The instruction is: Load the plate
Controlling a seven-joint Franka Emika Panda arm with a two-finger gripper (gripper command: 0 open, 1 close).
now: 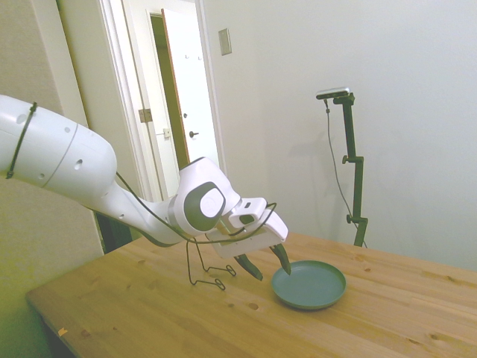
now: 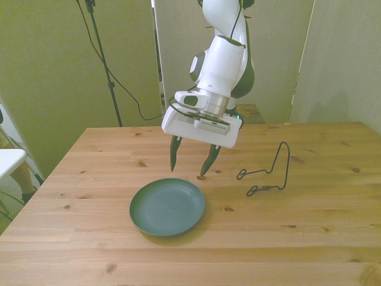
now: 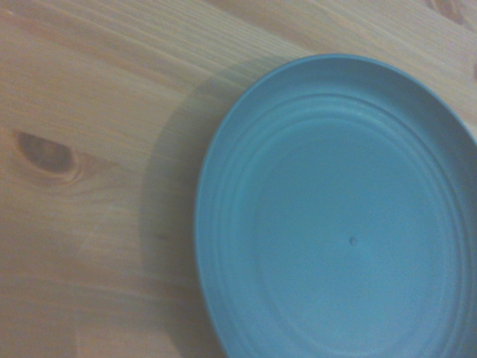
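The dark teal plate (image 2: 168, 207) (image 1: 309, 285) lies flat on the wooden table (image 2: 309, 238), with nothing on it. My gripper (image 2: 189, 168) (image 1: 267, 267) hangs open just above the table at the plate's far rim, tilted, with nothing between its dark fingers (image 2: 174, 154). The wrist view shows the plate (image 3: 343, 216) from close up, filling most of the picture beside bare wood.
A thin black wire stand (image 2: 269, 176) (image 1: 205, 267) stands on the table toward the front view's right of the gripper. In the side view an open doorway (image 1: 175, 97) shows behind the arm.
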